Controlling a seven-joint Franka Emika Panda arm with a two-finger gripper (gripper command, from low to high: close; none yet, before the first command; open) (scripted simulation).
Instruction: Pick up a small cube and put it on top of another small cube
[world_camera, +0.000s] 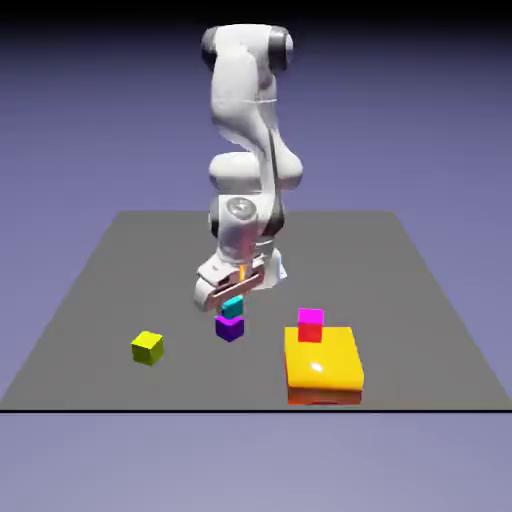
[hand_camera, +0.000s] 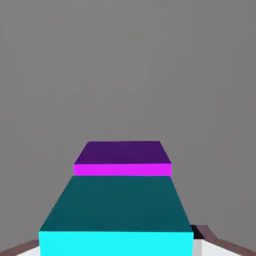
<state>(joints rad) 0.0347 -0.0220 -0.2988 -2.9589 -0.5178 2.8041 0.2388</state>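
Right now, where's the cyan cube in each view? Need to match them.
Exterior view: just left of the middle, below the tool, on the purple cube.
Hand view: cyan cube large at the bottom edge, slightly left of the middle.
Shared landmark: the purple cube, under cyan in the exterior view, directly above it in the hand picture.

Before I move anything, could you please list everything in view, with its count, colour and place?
cyan cube: one, cyan, atop the purple cube, under the hand
purple cube: one, purple-magenta, on the table, beneath the cyan cube
green cube: one, yellow-green, on the table toward the exterior view's left
pink cube: one, pink-red, on the block
block: one, yellow-orange, wide and flat, near the table's front edge, toward the exterior view's right
table: one, dark grey, under everything
arm: one, white with dark joints, reaching down over the table
gripper: one, two fingers, at the cyan cube
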